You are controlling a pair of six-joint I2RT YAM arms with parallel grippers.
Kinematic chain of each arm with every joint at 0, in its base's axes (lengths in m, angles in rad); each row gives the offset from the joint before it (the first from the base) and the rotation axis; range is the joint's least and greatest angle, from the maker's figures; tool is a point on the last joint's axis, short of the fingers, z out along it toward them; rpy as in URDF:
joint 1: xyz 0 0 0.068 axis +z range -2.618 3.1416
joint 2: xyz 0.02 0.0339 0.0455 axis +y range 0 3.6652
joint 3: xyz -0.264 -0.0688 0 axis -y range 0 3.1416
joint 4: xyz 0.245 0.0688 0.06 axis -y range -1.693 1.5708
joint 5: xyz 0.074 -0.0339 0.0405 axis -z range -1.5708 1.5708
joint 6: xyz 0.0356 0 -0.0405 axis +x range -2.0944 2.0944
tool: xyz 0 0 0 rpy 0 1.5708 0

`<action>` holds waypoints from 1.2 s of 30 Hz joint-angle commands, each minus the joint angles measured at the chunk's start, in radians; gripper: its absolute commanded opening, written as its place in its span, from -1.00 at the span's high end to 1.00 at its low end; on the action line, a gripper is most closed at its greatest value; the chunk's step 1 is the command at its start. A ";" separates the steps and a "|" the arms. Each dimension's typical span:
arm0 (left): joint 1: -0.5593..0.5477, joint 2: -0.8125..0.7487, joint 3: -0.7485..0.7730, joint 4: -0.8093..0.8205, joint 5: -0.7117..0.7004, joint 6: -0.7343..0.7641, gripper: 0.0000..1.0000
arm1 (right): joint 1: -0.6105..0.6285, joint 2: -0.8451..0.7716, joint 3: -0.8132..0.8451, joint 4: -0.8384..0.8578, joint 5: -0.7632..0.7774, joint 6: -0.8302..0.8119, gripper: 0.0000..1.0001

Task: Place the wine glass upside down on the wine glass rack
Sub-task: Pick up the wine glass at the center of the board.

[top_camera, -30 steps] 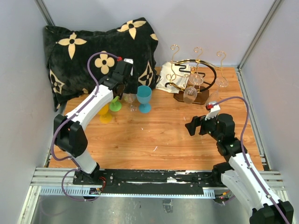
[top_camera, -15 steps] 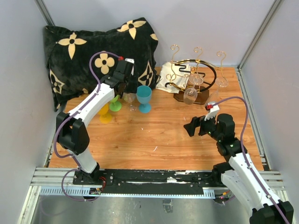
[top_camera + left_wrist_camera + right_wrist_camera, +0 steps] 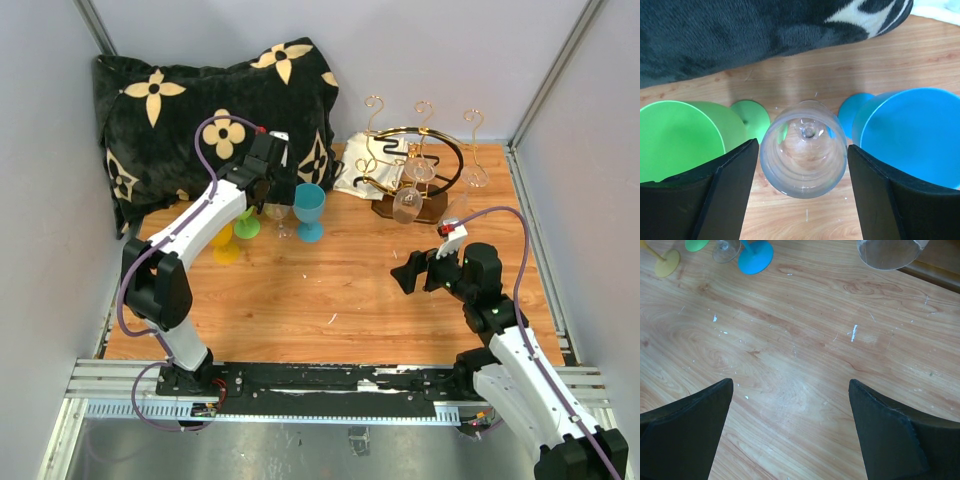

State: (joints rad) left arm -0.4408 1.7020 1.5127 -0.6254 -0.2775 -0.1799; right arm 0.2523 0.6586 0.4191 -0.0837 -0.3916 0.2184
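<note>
A clear wine glass (image 3: 805,150) stands upright on the wooden table, and in the left wrist view I look straight down into its bowl. My left gripper (image 3: 803,149) is open and straddles the bowl, with a thin gap showing on each side. In the top view the same wine glass (image 3: 279,213) sits just under the left gripper (image 3: 270,196). The gold wire wine glass rack (image 3: 416,165) stands at the back right with clear glasses (image 3: 407,203) hanging upside down on it. My right gripper (image 3: 409,272) hovers open over bare wood, and nothing lies between the right gripper (image 3: 790,382) fingers.
A blue goblet (image 3: 912,135) stands close on the right of the clear glass, a green one (image 3: 680,137) close on the left, and a yellow one (image 3: 226,243) further left. A black flowered cushion (image 3: 200,110) lies behind them. A white cloth (image 3: 358,175) lies beside the rack.
The left arm has shifted slightly over the glasses, its gripper staying around the clear glass. The right gripper has drifted a little to the left.
</note>
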 commanded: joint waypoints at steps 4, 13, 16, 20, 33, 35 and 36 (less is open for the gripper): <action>0.008 0.002 -0.039 -0.004 0.035 0.016 -0.53 | -0.010 -0.005 0.027 0.007 -0.025 0.013 -0.97; 0.008 -0.013 -0.038 -0.012 0.028 0.031 -0.40 | -0.009 -0.013 0.025 -0.001 -0.017 0.009 -0.97; 0.008 -0.029 -0.039 -0.021 0.040 0.037 -0.38 | -0.010 -0.011 0.034 -0.009 -0.006 0.006 -0.97; 0.008 -0.064 -0.062 -0.039 0.067 0.047 -0.36 | -0.009 -0.018 0.038 -0.014 0.022 -0.001 -0.97; -0.068 -0.270 -0.186 -0.114 0.130 0.032 -0.36 | -0.009 -0.033 0.059 -0.068 0.054 -0.021 -0.97; -0.122 -0.301 -0.211 -0.115 0.130 0.009 -0.36 | -0.006 -0.023 0.068 -0.080 0.021 -0.012 -0.97; -0.145 -0.318 -0.224 -0.112 0.132 -0.002 -0.36 | -0.003 -0.017 0.067 -0.084 0.010 0.001 -0.98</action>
State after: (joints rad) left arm -0.4988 1.4574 1.3235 -0.7372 -0.1631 -0.1440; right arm 0.2523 0.6361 0.4473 -0.1398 -0.3489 0.2123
